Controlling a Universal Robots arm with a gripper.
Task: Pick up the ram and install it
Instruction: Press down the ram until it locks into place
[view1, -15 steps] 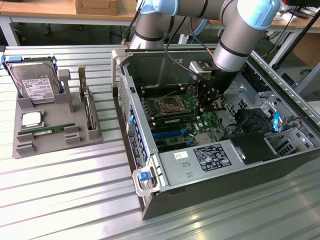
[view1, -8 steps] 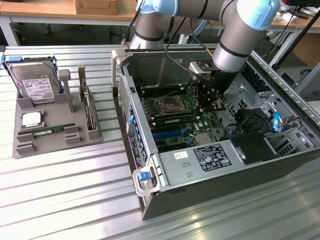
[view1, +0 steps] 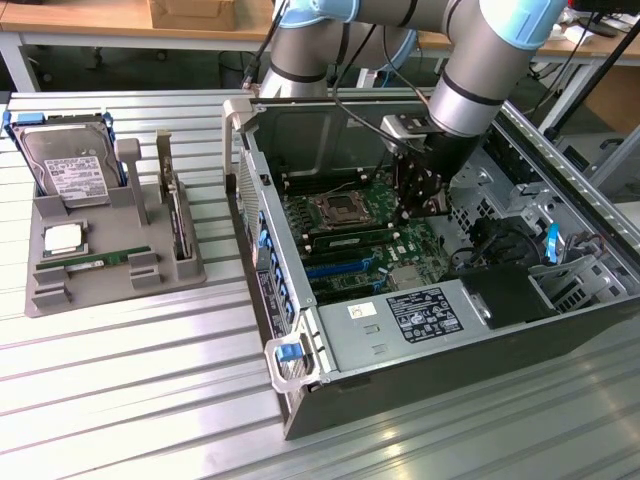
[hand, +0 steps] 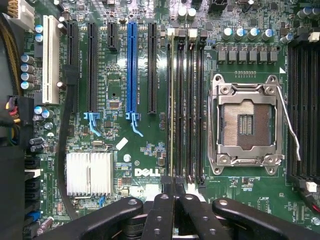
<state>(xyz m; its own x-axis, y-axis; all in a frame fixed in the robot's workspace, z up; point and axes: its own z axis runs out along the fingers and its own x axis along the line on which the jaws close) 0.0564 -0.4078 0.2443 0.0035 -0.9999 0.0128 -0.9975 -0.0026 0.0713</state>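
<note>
This is a robotics lab or workshop. An open computer case (view1: 440, 290) lies on a slatted metal counter (view1: 130, 390). Wooden desks (view1: 90, 18) stand behind.

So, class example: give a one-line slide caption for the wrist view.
Shut hand poised over a ram stick seated edge-on in the motherboard's memory slots, beside the empty processor socket.

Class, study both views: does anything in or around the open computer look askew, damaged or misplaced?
Nothing looks damaged or spilled. One thing stands out: the processor socket is empty, its lever swung loose, while the processor chip sits in the grey tray beside the case.
</note>
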